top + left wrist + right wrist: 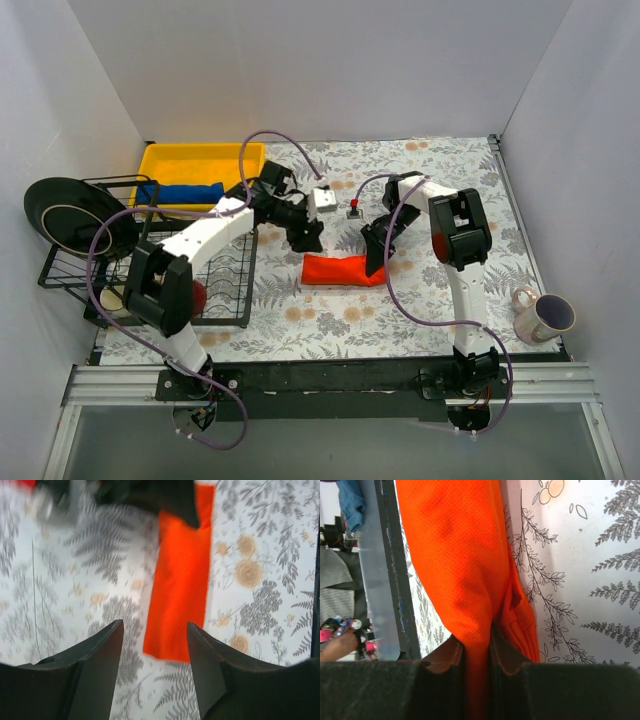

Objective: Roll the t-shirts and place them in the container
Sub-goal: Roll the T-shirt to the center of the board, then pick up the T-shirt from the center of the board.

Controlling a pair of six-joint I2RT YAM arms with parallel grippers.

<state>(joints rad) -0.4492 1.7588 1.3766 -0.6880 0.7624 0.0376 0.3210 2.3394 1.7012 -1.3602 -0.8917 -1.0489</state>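
Your right gripper (476, 652) is clamped on the bright orange-red cloth t-shirt (460, 555). A fold of the fabric is pinched tight between its two brown-faced fingers (447, 655), and the cloth bunches into creases just above the pinch. From there the shirt runs away from the jaws as a long, narrow folded strip lying on the white cloth table cover printed with grey ferns and pale flowers (400, 320).

Your left gripper (155, 630) stands at the strip's other end with its black fingers (100, 650) spread apart and nothing between them. In its wrist view the near end of the strip shows in the gap between the tips. The tips are well above the cloth and do not touch it. The overhead view puts the shirt near the middle of the table, with one gripper at each end.

The royal blue cloth t-shirt (185, 192) lies bundled in the yellow plastic bin (200, 157) at the far left corner, well apart from both grippers. A black wire rack (230, 290) sits just in front of the bin, and a round black plate (60, 210) stands on edge at its left side. A white ceramic mug (545, 316) sits at the near right edge.
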